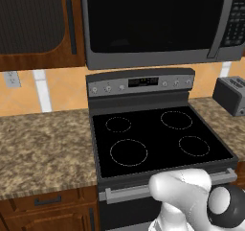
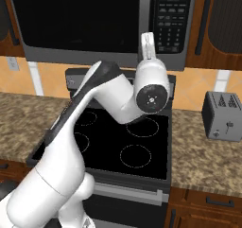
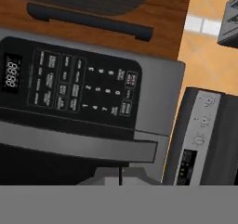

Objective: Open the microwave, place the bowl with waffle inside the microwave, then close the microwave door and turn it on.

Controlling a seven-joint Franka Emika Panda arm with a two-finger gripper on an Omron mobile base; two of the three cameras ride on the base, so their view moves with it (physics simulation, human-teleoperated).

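Simulated kitchen with orange-tan wall, brown wooden cabinets (image 1: 38, 28) and speckled brown stone counter (image 1: 43, 148) on both sides of a black glass-topped stove (image 1: 158, 139) with four ring burners and a grey knob panel at its far edge. Above the stove, large dark-grey microwave (image 2: 94, 23), its wide black glass door (image 1: 153, 19) shut flush, long vertical grey handle (image 2: 145, 14) at the door's right edge, black button panel (image 2: 171, 19) further right. Small grey toaster (image 2: 222, 116) on the counter right of the stove. White arm with dark joints (image 2: 108, 99) raised over the stove, reaching up towards the handle. Two-finger gripper (image 3: 120, 176) closed, fingertips pressed together with barely a slit between, still well short of the handle; whether anything is caught between them cannot be told. Seen from the hand: handle bar some way beyond the fingertips, keypad and digital display past it
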